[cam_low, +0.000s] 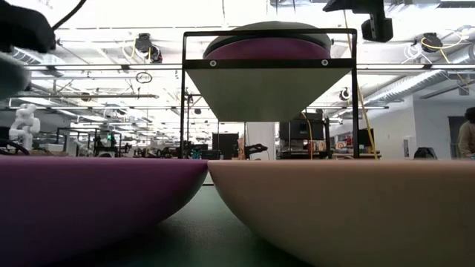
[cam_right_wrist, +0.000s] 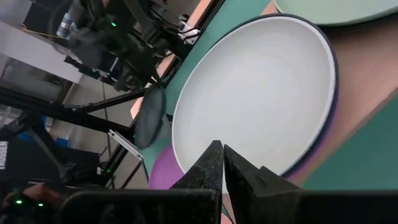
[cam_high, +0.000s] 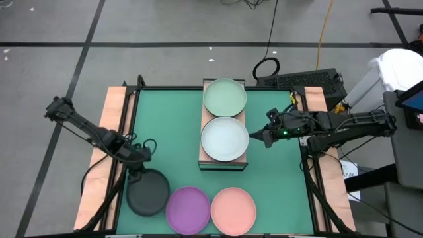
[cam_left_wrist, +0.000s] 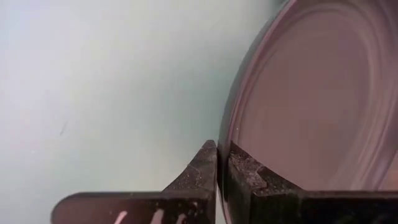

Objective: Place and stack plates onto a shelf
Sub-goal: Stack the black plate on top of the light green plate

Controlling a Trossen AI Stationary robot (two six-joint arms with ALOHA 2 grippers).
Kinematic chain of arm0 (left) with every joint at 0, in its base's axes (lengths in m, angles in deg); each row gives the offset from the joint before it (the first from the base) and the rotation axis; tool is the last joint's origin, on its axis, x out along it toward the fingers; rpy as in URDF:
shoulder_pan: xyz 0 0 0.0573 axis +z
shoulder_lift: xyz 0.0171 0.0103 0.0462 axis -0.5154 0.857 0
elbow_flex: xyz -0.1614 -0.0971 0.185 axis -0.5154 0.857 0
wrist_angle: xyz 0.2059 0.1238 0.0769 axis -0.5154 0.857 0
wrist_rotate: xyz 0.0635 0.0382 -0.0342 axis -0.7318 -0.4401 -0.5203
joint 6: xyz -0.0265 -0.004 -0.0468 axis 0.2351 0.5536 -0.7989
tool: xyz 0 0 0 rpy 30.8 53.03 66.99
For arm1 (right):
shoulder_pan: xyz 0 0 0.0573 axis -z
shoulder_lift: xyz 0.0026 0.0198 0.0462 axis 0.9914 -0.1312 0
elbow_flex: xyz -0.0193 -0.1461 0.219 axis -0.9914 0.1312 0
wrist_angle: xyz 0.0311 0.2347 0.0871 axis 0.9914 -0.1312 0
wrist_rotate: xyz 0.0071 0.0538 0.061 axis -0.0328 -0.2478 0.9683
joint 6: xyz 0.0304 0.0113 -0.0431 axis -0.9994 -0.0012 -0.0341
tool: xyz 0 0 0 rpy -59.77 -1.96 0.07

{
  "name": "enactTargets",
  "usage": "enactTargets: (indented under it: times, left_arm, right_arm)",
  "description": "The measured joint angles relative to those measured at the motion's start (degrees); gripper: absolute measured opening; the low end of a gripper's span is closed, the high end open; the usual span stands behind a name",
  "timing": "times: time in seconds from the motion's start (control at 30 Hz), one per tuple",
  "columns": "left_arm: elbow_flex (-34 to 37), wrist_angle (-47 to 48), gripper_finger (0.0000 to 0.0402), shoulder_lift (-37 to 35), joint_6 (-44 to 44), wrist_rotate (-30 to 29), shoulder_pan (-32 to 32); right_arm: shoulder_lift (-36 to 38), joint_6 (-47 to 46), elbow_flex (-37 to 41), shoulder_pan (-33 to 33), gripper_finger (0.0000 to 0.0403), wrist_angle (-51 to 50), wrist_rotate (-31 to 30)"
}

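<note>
The light wooden shelf (cam_high: pixel 223 158) stands at the mat's middle. On its far half lies the pale green plate (cam_high: pixel 225 97). On its near half the whitish-blue plate (cam_high: pixel 225 139) rests on a purple plate, whose rim (cam_right_wrist: pixel 314 163) shows beneath it. A second purple plate (cam_high: pixel 188 209) and the pink plate (cam_high: pixel 233 211) lie flat at the near edge. A dark grey plate (cam_high: pixel 147 193) sits left of them, with my left gripper (cam_high: pixel 136 174) shut on its far rim. My right gripper (cam_high: pixel 259 138) is shut just right of the whitish-blue plate. My left gripper pinches the dark grey plate's rim (cam_left_wrist: pixel 227 140) between its two fingers, one finger (cam_left_wrist: pixel 252 177) on the plate's inner side and the other outside. The fingers come from above, pointing down. Whether the plate is lifted off the mat I cannot tell. My right gripper's shut fingertips (cam_right_wrist: pixel 214 158) stand at the whitish-blue plate's right rim (cam_right_wrist: pixel 186 163); I cannot tell whether they touch it.
The green mat (cam_high: pixel 165 132) is bordered by wooden strips and a black frame (cam_high: pixel 125 119). In the low view the purple plate (cam_low: pixel 89 208) and the pink plate (cam_low: pixel 356 215) fill the foreground. Cables and a keyboard (cam_high: pixel 307 80) lie beyond the far right corner.
</note>
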Motion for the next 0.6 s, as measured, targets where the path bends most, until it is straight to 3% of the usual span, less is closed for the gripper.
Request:
enactTargets:
  times: [0.17,0.6]
  left_arm:
    - [-3.65,0.48,0.0012,-0.9,-1.1,-0.18,0.0]
    - [-12.02,0.07,0.0012,-0.89,-3.13,-7.75,2.66]
  right_arm:
    - [0.09,0.0,0.0,0.0,0.0,-2.25,-0.05]
    - [-4.79,0.44,0.0,0.0,0.0,-3.46,-0.11]
